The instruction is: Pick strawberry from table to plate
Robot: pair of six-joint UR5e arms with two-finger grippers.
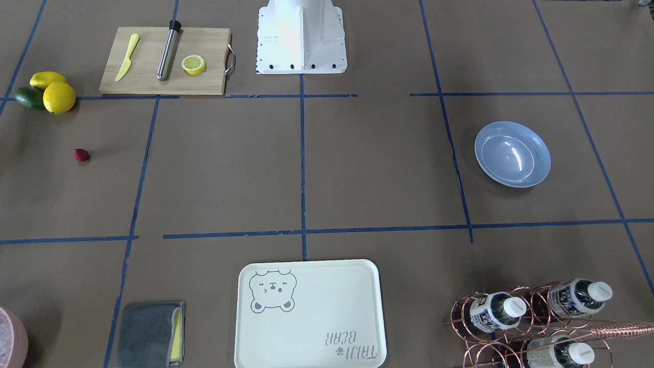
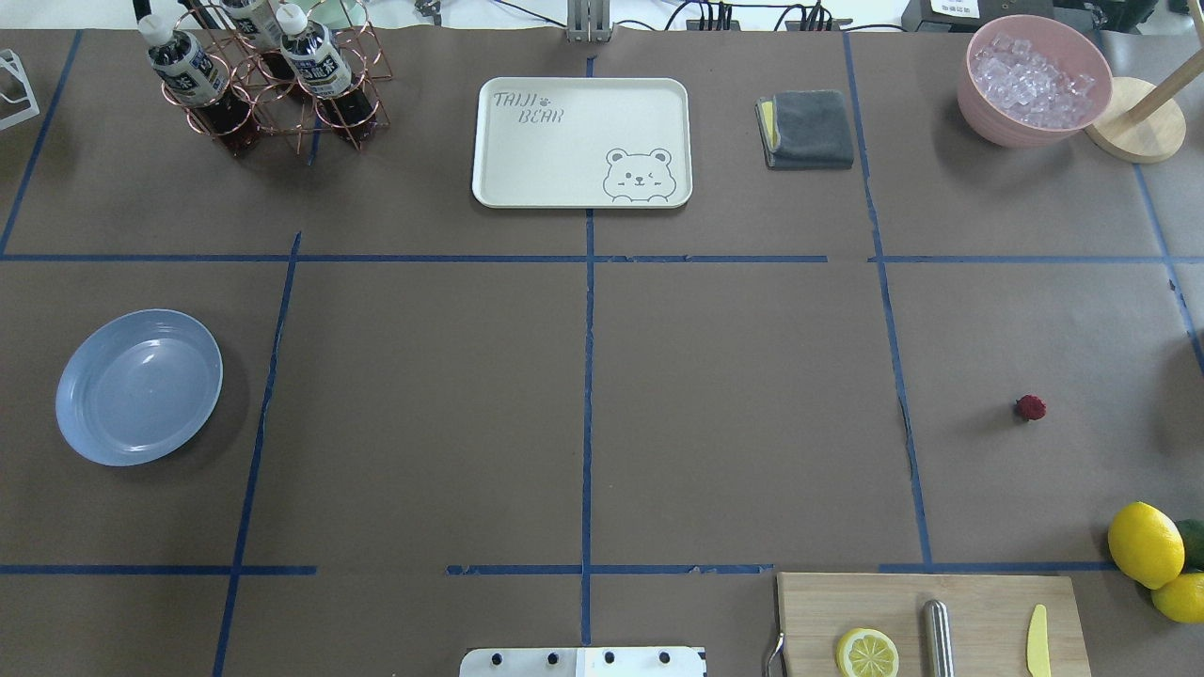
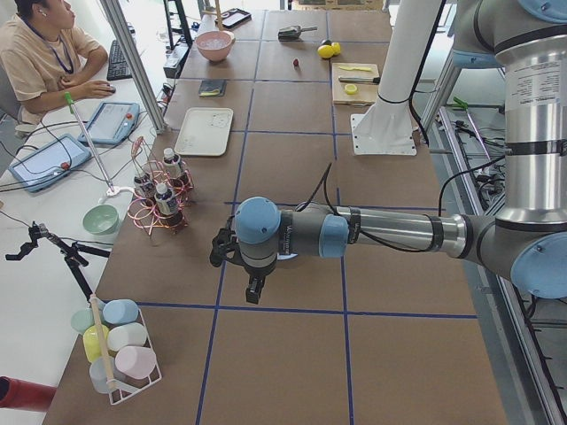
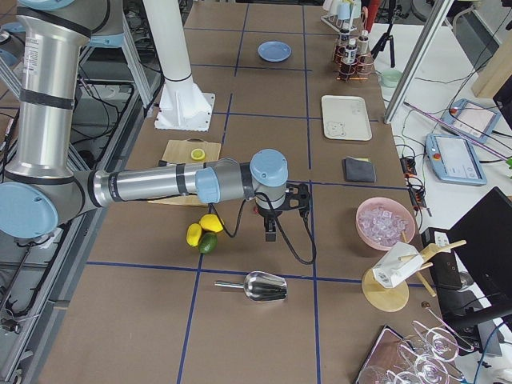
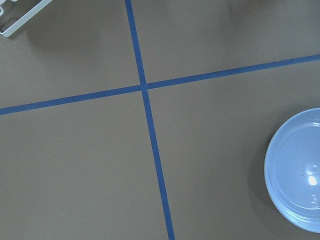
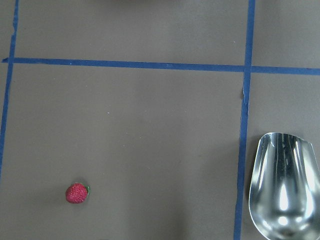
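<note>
The small dark-red strawberry (image 1: pixel 81 155) (image 2: pixel 1031 407) lies alone on the brown table (image 1: pixel 357 168), in the lower left of the right wrist view (image 6: pixel 76 193). On the opposite side of the table sits the empty pale blue plate (image 1: pixel 512 154) (image 2: pixel 138 386), partly seen at the right edge of the left wrist view (image 5: pixel 297 170). My left gripper (image 3: pixel 253 289) hangs above the table near the plate's end. Above the strawberry's end hangs my right gripper (image 4: pixel 270 234). Both show only in the side views, so I cannot tell whether either is open or shut.
A cutting board (image 1: pixel 166 60) carries a lemon half, a yellow knife and a metal rod. Two lemons and an avocado (image 1: pixel 48 91) lie beside the strawberry's cell. A bear tray (image 2: pixel 581 141), grey cloth (image 2: pixel 807 129), bottle rack (image 2: pixel 263 80), ice bowl (image 2: pixel 1033 80) and metal scoop (image 6: pixel 285 192) stand around. A person (image 3: pixel 44 53) sits beside the table.
</note>
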